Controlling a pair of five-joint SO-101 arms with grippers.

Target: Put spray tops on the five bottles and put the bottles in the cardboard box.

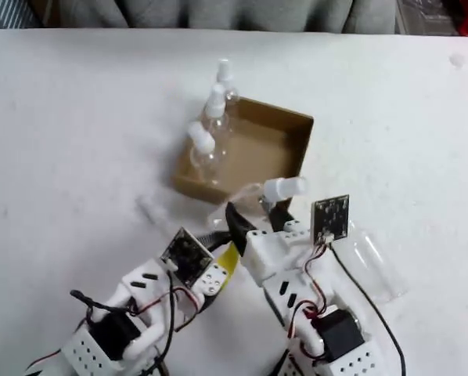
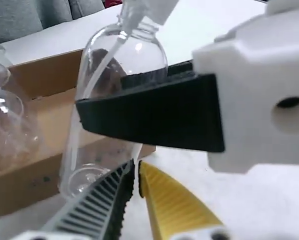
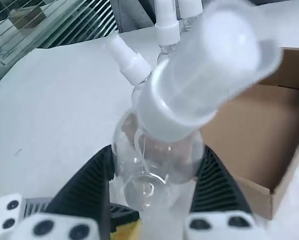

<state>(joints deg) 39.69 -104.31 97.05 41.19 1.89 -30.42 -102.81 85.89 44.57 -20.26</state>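
At the near edge of the cardboard box point(image 1: 257, 153), the right gripper point(image 1: 255, 211) clamps its black jaws around the body of a clear bottle point(image 3: 154, 150). The bottle is tilted, and its white spray top point(image 1: 285, 188) leans over the box's front wall. The left gripper point(image 2: 136, 175) sits just beside the bottle's base, its grey and yellow jaws drawn almost together. In its wrist view the right arm's black jaw crosses in front of the bottle. Three capped bottles point(image 1: 204, 149) stand in a row along the box's left side. A loose bottle point(image 1: 371, 262) lies on its side on the white table point(image 1: 77, 117), right of the right arm. Any marking on the two camera boards point(image 1: 330, 218) is too small to read.
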